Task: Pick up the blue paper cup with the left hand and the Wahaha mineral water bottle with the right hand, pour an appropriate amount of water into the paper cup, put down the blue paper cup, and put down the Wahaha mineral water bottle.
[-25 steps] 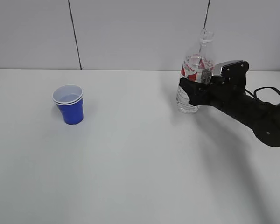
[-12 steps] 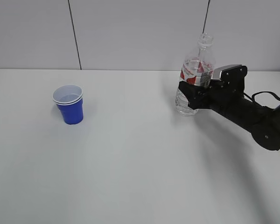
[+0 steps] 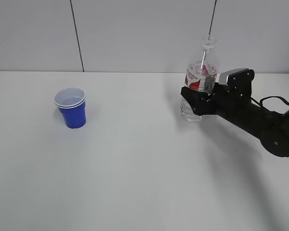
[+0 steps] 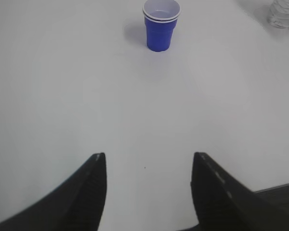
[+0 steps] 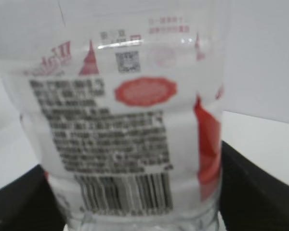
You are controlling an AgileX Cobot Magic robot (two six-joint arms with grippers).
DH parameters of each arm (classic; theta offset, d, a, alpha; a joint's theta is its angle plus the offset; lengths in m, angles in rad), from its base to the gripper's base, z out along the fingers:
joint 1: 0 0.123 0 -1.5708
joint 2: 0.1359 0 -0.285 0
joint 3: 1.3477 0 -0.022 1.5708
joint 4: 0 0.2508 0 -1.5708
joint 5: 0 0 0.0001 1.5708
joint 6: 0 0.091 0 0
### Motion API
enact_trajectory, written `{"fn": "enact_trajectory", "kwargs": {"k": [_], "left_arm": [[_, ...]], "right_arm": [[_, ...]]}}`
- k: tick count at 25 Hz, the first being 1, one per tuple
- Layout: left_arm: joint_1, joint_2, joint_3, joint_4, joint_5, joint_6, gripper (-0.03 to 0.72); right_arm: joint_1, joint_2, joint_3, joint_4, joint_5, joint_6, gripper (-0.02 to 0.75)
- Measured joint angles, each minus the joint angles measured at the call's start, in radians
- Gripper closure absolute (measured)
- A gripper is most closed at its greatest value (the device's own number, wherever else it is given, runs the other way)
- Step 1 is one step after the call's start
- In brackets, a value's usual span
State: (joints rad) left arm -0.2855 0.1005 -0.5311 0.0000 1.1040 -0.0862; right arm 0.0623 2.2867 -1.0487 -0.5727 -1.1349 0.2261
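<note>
My right hand (image 3: 196,102) sits around the Wahaha mineral water bottle (image 3: 199,82) at about three o'clock on the table (image 3: 135,168); whether my jaws are gripping or have just let go, I cannot tell. My left hand (image 4: 147,192) is spread, holding nothing, with the blue paper cup (image 3: 71,107) well apart at nine o'clock, standing upright. If I pull back while a finger drags on the label, the tall uncapped bottle could tip and spill.

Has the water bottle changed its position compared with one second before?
Yes. The Wahaha mineral water bottle went from leaning right to nearly upright, its mouth now left of the wall seam; base shifted slightly left.
</note>
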Motion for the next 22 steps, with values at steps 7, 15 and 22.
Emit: {"fn": "enact_trajectory", "kwargs": {"k": [7,15,22], "left_arm": [[0.0,0.0,0.0,0.0,0.0,0.0,0.263],[0.0,0.0,0.0,0.0,0.0,0.0,0.263],[0.0,0.0,0.0,0.0,0.0,0.0,0.263]], "right_arm": [[0.0,0.0,0.0,-0.008,0.004,-0.003,0.09],[0.0,0.0,0.018,-0.012,0.008,-0.047,0.086],[0.0,-0.002,0.091,0.043,-0.005,-0.086,0.086]]}}
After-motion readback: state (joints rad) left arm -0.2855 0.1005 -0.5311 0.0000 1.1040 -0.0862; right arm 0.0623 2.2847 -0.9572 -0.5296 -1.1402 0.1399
